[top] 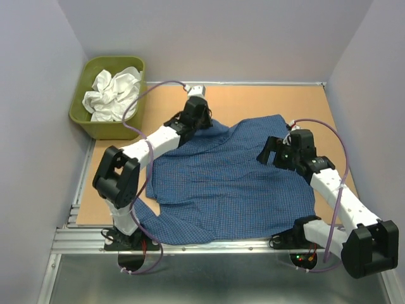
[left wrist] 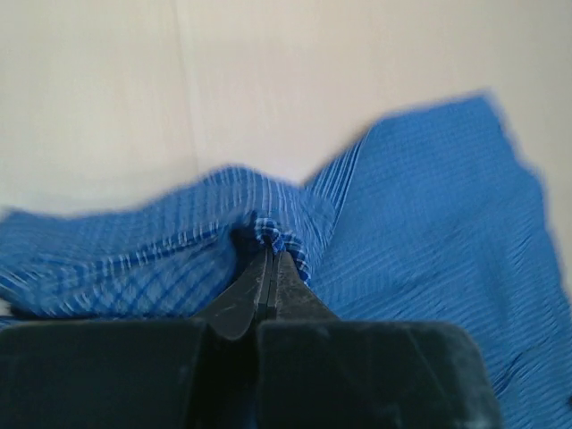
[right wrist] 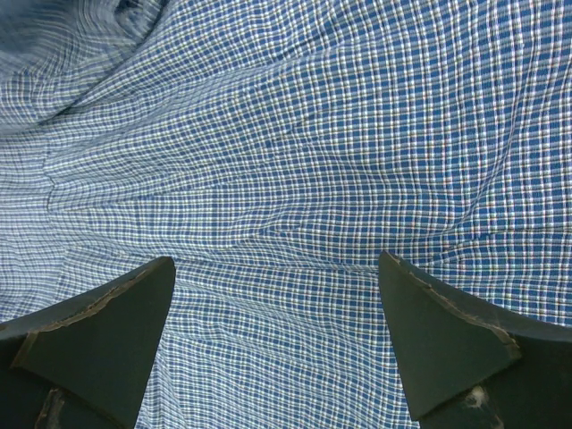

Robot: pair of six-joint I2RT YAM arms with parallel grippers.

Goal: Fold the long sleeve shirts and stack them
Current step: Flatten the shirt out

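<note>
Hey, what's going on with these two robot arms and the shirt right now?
Two robot arms are working on a blue checked shirt spread across the table. The left gripper is shut, pinching a fold of fabric at the shirt's far edge. The right gripper is open and hovers just over the shirt's right side, holding nothing. No fold is made yet. A crumpled white garment sits in the olive-green tub in the far left corner.

A robotics lab test cell: plain pale partition walls [top: 38, 95] box in a brown board desk [top: 253, 101], whose near edge is a slotted aluminium rail [top: 82, 237] with two cabled white robot arms [top: 161, 139] bolted on
</note>
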